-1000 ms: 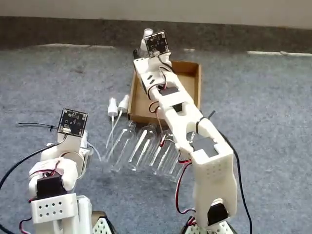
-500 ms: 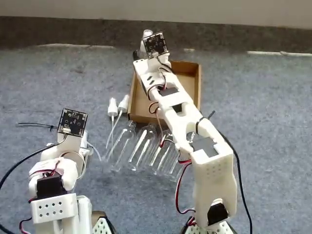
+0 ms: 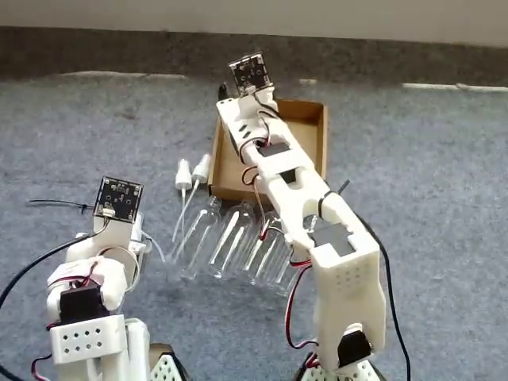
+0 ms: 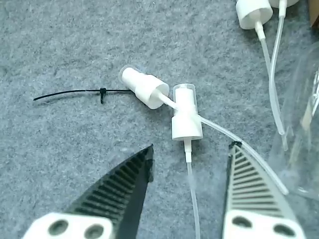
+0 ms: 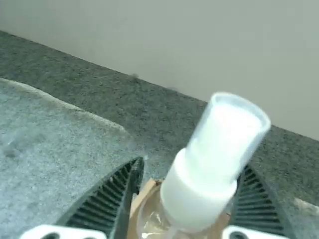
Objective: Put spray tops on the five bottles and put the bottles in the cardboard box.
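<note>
My right fingers (image 5: 192, 164) have opened and let go of a clear bottle (image 5: 152, 216), one ribbed jaw on each side of it. The bottle's fitted top (image 5: 219, 144), white collar under a clear cap, juts out past my fingertips and tilts toward the pale wall (image 5: 199, 45). A sliver of brown cardboard shows just below the collar. In the high view this arm of mine is stretched long across the box (image 3: 311, 139), its wrist at the box's far left corner, so the bottle drops there at the box's far edge. My left fingers (image 4: 191, 147) are spread wide and grip nothing. They hover low over the grey carpet (image 4: 60, 45), and between their tips runs the thin tube of a loose top (image 4: 187, 119) that lies flat with its clear cap pointing away from me. A second top (image 4: 144, 87) lies at a slant, its narrow end touching the loose top's cap. A black tie (image 4: 75, 92) trails off from the second top's other end. Farther out, two more tops (image 4: 251, 14) lie side by side with their tubes running back toward me, near the box's left wall. Four bottles (image 3: 238, 242), clear and uncapped, lie in a row on the carpet just before the box's near wall, beside my left arm. I can read no print on the bottle or tops.
</note>
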`<state>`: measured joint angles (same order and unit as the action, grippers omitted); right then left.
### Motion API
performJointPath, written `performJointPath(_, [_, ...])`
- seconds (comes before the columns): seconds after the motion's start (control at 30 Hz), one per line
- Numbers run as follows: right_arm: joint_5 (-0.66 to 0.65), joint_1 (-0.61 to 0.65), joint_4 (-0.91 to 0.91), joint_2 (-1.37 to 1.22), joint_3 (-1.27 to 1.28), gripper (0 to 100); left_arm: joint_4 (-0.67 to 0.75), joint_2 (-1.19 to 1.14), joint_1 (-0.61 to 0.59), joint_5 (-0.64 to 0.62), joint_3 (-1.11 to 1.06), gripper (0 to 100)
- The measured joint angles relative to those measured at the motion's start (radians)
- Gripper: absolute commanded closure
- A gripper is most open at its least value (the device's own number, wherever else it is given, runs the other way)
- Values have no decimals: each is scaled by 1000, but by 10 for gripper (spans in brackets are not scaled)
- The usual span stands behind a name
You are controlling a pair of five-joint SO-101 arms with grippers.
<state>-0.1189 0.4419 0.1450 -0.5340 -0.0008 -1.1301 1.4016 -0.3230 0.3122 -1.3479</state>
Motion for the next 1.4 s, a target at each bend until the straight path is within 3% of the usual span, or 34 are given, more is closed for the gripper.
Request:
performJointPath(0.43, [0,0,-6,0,0,760,0,0,0,0,0,772])
performJointPath(0.97, [0,0,-232,0,-218,760,0,0,0,0,0,772])
performJointPath(1.17, [0,0,-425,0,-473,760,0,0,0,0,0,772])
performJointPath(1.4, [0,-5,-815,0,-921,762,0,0,0,0,0,772])
